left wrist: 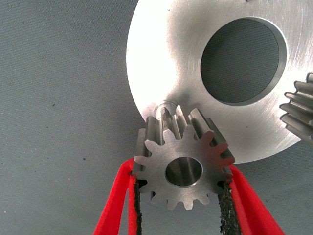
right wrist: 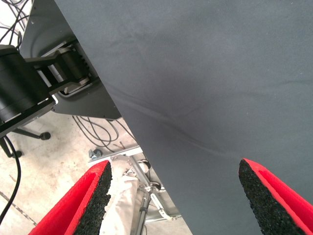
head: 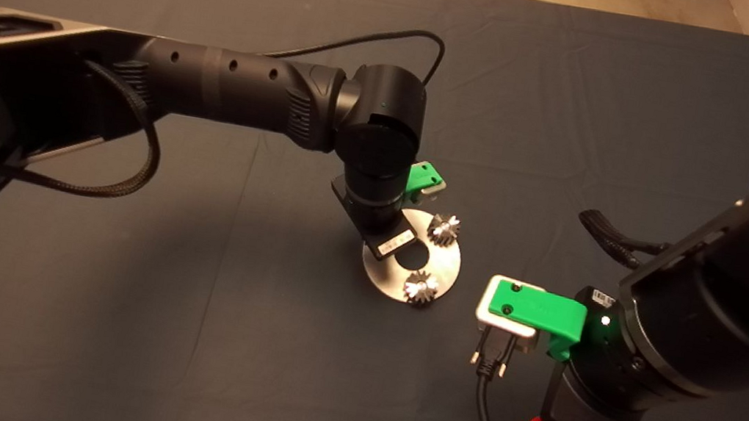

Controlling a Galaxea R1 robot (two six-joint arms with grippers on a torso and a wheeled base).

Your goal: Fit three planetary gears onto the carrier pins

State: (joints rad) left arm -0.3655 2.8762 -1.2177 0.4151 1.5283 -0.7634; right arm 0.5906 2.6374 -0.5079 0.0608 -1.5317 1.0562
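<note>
Dim, warm head view; glare whitens the disc [left wrist: 161,54] toward 10 o'clock; the gear [left wrist: 183,169] stays sharp.

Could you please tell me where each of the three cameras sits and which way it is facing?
Head: above, looking down at mat; both arms.
Left wrist: on left arm, facing disc; left pincer clamps third gear by bare pin.
Right wrist: on right arm, facing mat edge, floor; right pincer open.
Shared: head and left wrist show disc.

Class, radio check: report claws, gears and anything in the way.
Left claw shut on third gear, just above last bare pin. Two gears already on disc. Right claw open, parked. Nothing blocking.
</note>
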